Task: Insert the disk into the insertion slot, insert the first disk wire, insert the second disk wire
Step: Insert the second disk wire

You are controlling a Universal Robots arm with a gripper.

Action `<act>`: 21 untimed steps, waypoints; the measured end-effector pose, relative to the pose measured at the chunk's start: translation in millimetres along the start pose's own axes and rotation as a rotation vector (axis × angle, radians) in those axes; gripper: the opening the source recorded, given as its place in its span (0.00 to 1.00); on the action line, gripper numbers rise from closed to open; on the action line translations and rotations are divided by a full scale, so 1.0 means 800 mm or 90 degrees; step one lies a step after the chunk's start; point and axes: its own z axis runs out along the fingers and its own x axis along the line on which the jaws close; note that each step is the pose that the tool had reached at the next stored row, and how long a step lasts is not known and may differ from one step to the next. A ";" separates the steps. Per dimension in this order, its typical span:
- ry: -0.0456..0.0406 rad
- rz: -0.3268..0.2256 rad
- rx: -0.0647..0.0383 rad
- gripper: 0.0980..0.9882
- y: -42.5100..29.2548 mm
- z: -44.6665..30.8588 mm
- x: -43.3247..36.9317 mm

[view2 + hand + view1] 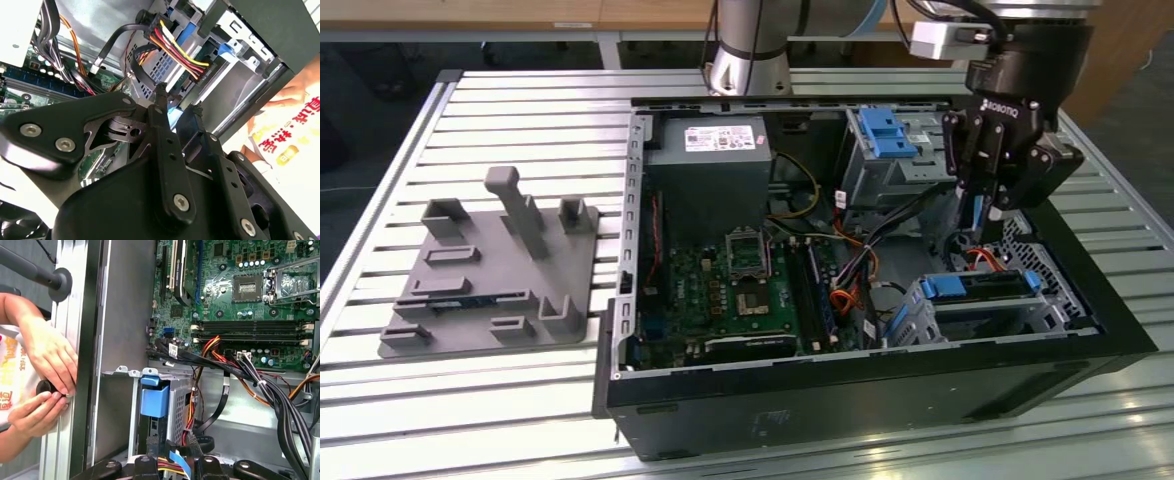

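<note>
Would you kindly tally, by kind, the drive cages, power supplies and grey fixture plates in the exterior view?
Drive cages: 2, the taller cage and the insertion slot
Power supply: 1
Grey fixture plate: 1
Total: 4

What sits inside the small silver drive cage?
The disk, seen by its blue carrier, sits in the insertion slot. Its far end and connectors are hidden by the cage walls and the end effector.

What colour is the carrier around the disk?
The disk carrier is bright blue; clearest in the exterior view.
</note>
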 end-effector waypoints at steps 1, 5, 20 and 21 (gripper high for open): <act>0.0002 0.001 0.002 0.29 0.0001 -0.0001 -0.001; 0.0007 0.010 0.009 0.29 0.0017 -0.0007 -0.003; 0.0129 0.048 0.000 0.29 0.0030 0.0002 -0.006; 0.0147 0.048 0.000 0.29 0.0026 0.0002 -0.006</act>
